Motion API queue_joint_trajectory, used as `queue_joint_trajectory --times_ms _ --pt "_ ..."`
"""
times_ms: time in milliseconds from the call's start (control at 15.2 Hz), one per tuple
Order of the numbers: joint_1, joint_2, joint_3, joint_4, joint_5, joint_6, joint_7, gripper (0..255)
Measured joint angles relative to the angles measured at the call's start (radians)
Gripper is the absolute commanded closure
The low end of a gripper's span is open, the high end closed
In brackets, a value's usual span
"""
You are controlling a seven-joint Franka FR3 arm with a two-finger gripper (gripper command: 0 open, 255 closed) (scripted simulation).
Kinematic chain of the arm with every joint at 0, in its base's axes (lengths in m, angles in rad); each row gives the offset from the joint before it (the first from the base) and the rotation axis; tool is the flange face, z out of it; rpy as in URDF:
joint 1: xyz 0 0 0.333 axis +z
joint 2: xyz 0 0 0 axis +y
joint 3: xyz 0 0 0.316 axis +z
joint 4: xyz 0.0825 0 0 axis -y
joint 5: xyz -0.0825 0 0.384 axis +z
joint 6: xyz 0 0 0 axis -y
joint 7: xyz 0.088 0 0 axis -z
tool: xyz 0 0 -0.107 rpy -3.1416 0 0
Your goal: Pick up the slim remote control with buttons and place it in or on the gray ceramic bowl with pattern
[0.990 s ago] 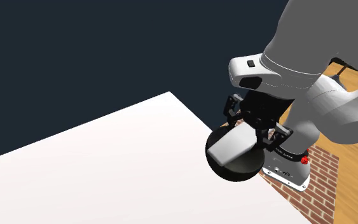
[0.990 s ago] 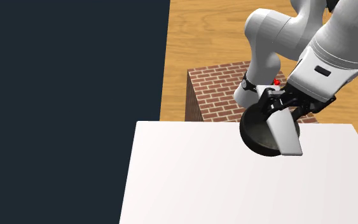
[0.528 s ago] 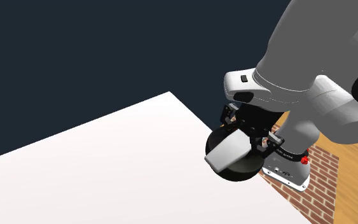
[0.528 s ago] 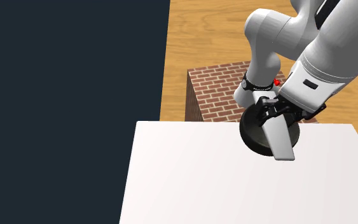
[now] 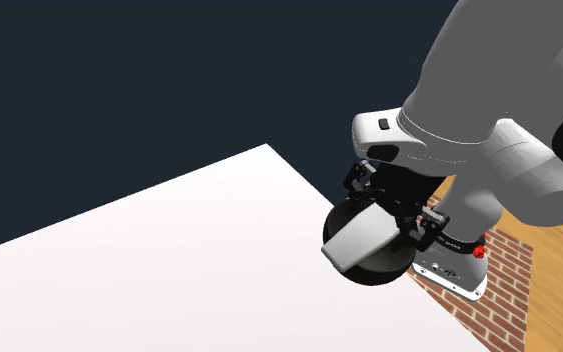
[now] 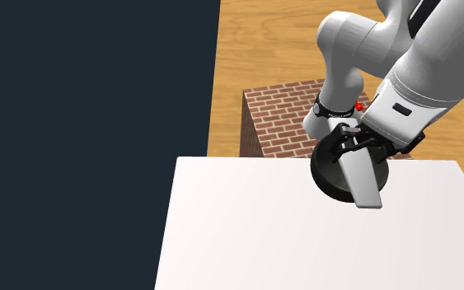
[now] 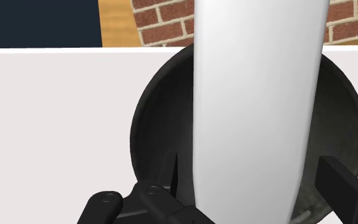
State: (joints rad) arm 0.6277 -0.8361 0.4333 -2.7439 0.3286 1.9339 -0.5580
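The remote (image 5: 361,240) is a plain light grey slab with no buttons showing. It lies across the top of the black bowl (image 5: 371,272) with both ends out over the rim. The bowl stands at the white table's edge beside the stand. My gripper (image 5: 384,205) hovers just over the bowl, around the remote's middle. In the wrist view the gripper (image 7: 254,175) straddles the remote (image 7: 254,108), its fingers (image 7: 337,181) apart with a small gap to the slab's sides, over the bowl (image 7: 158,121). The second exterior view shows the remote (image 6: 363,181) slanting across the bowl (image 6: 327,177) under the gripper (image 6: 362,147).
The white table (image 5: 169,270) stretches away from the bowl toward the shoulder view's left. The brick-patterned stand (image 6: 279,115) stands right behind the bowl, on a wooden floor (image 6: 271,41). A dark blank area lies beyond the table's far edge.
The hand came down toward the bowl with the remote, then its fingers parted slightly from the slab. The remote now lies across the bowl, barely shifted over the last half second.
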Motion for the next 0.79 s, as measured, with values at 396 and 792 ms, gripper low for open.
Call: queue_joint_trajectory --times_ms 396,792 --pt "-0.009 -0.010 -0.020 0.061 -0.020 -0.069 0.002 0" --pt "-0.013 -0.023 -0.038 0.111 -0.035 -0.134 0.005 0"
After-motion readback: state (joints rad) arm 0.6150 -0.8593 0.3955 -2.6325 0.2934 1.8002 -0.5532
